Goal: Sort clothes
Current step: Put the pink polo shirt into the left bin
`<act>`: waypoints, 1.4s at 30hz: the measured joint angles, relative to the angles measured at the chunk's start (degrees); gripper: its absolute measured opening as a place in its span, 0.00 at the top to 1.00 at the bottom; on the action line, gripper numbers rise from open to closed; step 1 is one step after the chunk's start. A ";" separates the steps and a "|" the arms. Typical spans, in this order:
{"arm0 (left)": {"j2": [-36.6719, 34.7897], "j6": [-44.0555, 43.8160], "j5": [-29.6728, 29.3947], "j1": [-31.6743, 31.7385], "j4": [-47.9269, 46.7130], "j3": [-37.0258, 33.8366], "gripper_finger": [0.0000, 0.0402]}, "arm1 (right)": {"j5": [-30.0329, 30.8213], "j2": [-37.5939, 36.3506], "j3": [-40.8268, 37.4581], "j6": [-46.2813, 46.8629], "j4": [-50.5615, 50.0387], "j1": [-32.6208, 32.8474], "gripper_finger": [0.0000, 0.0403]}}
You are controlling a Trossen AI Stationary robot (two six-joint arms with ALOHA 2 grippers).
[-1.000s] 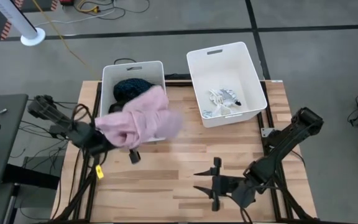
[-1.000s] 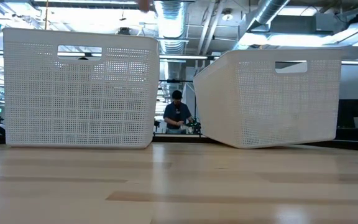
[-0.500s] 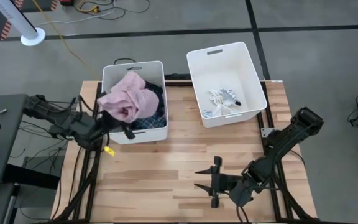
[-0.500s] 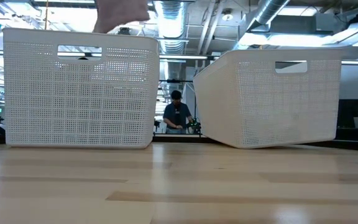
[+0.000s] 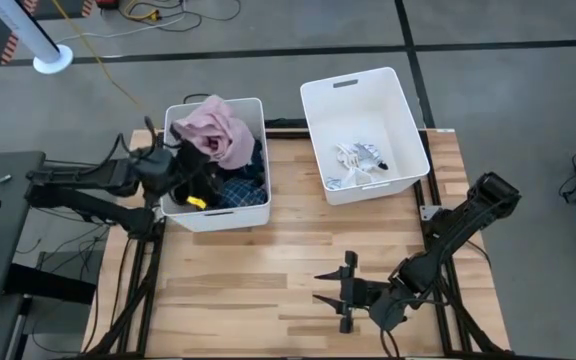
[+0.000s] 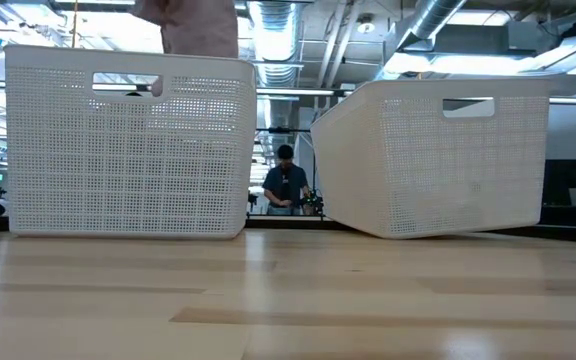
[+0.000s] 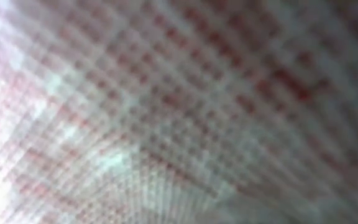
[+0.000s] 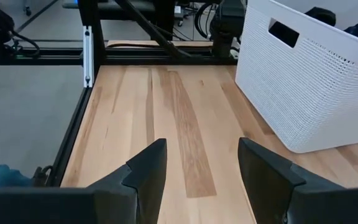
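Note:
My left gripper is over the left white bin, at its left wall, and holds a pale pink garment. The garment hangs bunched over the bin's far half and shows above the bin's rim in the low view. Its weave fills the left wrist view. Dark navy and blue plaid garments lie in that bin. White and striped garments lie in the right white bin. My right gripper is open and empty, well above the table's near part. My left gripper is shut on the pale pink garment, but the cloth itself hides the place of contact and covers the wrist camera. The garment is bunched and raised clear above the bin's rim; its lower folds hang into the bin.
Bare wooden table lies between the bins and my right gripper. The right bin sits tilted at the table's far edge. A person stands far behind the table. A yellow tag hangs from the left arm.
My left gripper has carried the pink garment from above the table by the left bin's near wall toward the far edge and over the bin. The garment, spread wide before, is now bunched over the bin's far half.

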 joint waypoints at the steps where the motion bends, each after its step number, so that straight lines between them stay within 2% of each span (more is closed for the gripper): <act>1: 0.01 1.09 1.82 1.62 -0.72 0.00 0.73 | 0.00 0.02 0.00 0.00 0.00 0.09 0.48; 6: 0.32 6.20 11.24 8.48 -5.44 0.00 0.73 | 0.00 0.02 0.00 0.00 -0.04 0.42 0.48; 10: 1.29 9.52 16.48 12.99 -8.61 -0.02 0.73 | 0.00 0.02 0.01 -0.06 -0.32 0.28 0.48; 17: 4.55 17.85 18.62 18.64 -11.78 0.00 0.73 | 0.00 0.02 0.02 0.23 -1.25 -0.11 0.48; 22: 7.18 23.53 23.49 21.83 -16.41 0.00 0.73 | 0.00 0.02 0.04 0.51 -1.49 -0.06 0.48; 34: 12.89 35.74 23.85 24.77 -29.63 0.00 0.73 | 0.00 0.02 0.04 4.42 -4.71 -0.04 0.48; 42: 12.90 37.83 23.52 24.11 -30.58 0.00 0.73 | 0.00 0.02 0.07 4.53 -4.49 0.02 0.48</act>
